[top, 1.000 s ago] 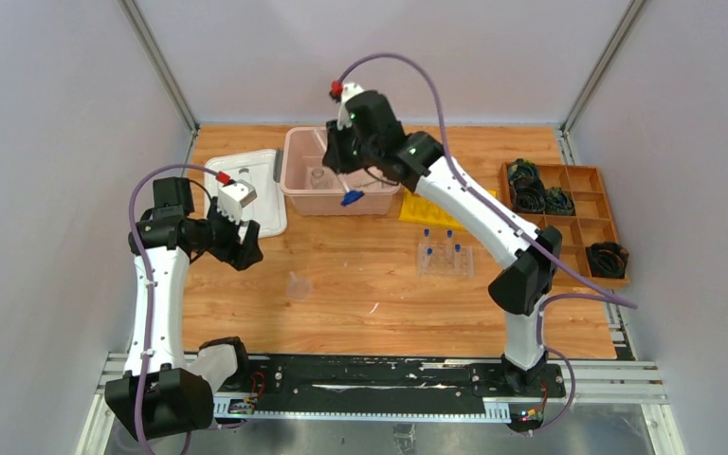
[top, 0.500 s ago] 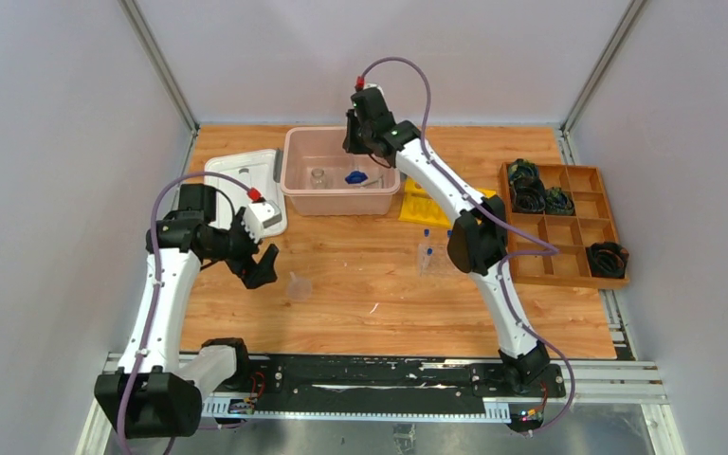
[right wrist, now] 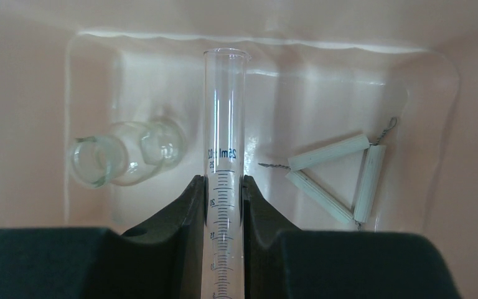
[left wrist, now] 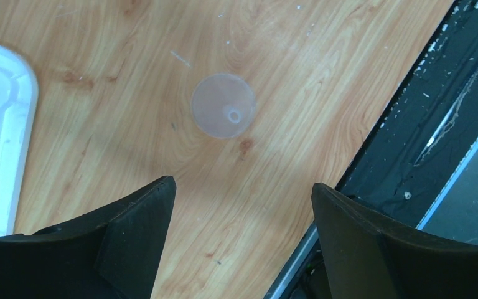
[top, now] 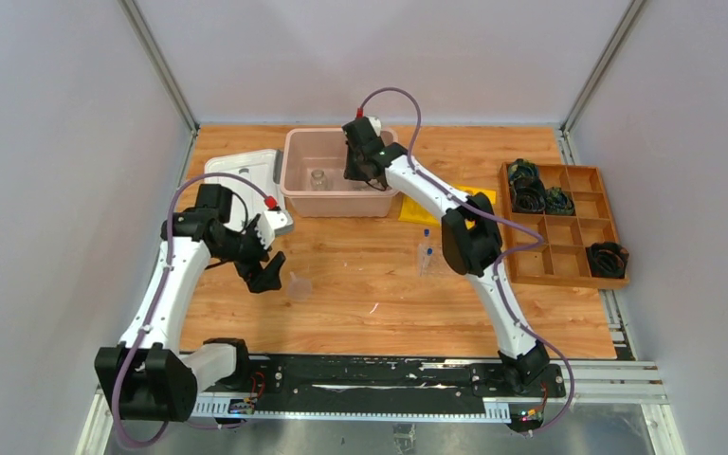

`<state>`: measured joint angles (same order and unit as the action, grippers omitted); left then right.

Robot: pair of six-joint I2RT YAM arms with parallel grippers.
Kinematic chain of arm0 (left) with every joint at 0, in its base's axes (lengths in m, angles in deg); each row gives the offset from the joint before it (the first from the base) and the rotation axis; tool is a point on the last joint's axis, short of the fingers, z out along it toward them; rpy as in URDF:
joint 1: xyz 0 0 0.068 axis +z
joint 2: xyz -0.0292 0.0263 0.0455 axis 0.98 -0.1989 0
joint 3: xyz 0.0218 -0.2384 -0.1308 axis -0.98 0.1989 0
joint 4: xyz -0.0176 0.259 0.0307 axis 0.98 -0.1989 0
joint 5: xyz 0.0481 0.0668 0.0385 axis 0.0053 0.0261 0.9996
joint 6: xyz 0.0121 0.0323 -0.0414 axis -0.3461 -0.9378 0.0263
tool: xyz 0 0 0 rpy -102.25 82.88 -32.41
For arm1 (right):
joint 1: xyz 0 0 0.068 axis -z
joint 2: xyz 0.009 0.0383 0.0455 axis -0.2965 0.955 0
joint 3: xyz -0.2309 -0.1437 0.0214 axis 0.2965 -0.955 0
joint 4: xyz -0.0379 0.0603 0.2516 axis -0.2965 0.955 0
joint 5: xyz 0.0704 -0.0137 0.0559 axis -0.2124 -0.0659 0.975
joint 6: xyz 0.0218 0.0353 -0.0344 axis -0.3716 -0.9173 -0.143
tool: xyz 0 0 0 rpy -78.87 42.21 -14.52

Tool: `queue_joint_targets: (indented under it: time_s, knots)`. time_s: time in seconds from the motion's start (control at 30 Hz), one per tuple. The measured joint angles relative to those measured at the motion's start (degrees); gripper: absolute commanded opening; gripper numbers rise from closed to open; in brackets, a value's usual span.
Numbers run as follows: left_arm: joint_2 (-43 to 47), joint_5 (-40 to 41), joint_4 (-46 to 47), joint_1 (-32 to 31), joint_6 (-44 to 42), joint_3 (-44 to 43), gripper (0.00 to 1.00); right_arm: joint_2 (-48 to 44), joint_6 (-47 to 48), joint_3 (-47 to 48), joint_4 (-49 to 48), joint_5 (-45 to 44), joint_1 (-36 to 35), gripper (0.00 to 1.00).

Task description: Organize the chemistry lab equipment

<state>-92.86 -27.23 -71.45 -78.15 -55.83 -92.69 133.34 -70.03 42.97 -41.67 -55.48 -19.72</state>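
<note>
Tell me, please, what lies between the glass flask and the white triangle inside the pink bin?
The graduated cylinder, clamped in the right gripper, comes between the flask and the triangle, as the right wrist view shows.

Flask (right wrist: 124,159) lies left of triangle frame (right wrist: 328,151) inside bin (right wrist: 25,93).

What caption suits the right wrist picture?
Jaws clamp a graduated cylinder over a pink bin holding a glass bottle standing upright and a white triangle frame.
</note>
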Motion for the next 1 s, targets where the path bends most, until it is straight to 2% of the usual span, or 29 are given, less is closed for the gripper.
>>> queue_joint_targets:
  time_s: [0.07, 0.13, 0.27, 0.37, 0.53, 0.73, 1.0]
  knots:
    - [-1.0, -0.3, 0.0, -1.6, -0.5, 0.0, 0.86, 0.0, -0.8, -2.0, -0.4, -0.8, -0.4, 0.01]
    - [-2.3, -0.5, 0.0, -3.3, -1.2, 0.0, 0.86, 0.0, -1.6, -3.9, -0.9, -1.6, -1.2, 0.08]
    - [-5.0, -0.7, 0.2, -4.7, -1.6, 0.0, 0.84, 0.0, -3.2, -7.1, -1.0, -2.8, -2.7, 0.33]
    - [-7.1, -0.4, 1.1, -5.1, -1.5, 0.0, 0.79, 0.0, -4.1, -8.3, -0.7, -3.6, -3.6, 0.44]
    - [-8.9, 0.5, 3.6, -7.8, -0.6, 0.0, 0.73, -2.0, -4.7, -9.0, -0.5, -4.0, -4.1, 0.56]
    - [-10.4, 1.2, 6.6, -10.2, 0.4, 0.0, 0.64, -9.9, -2.7, -12.3, -0.6, -4.0, -4.0, 0.58]
    - [-13.4, 2.0, 9.6, -11.9, 2.0, 0.2, 0.45, -27.4, 1.3, -23.8, -2.5, -2.5, -4.7, 0.52]
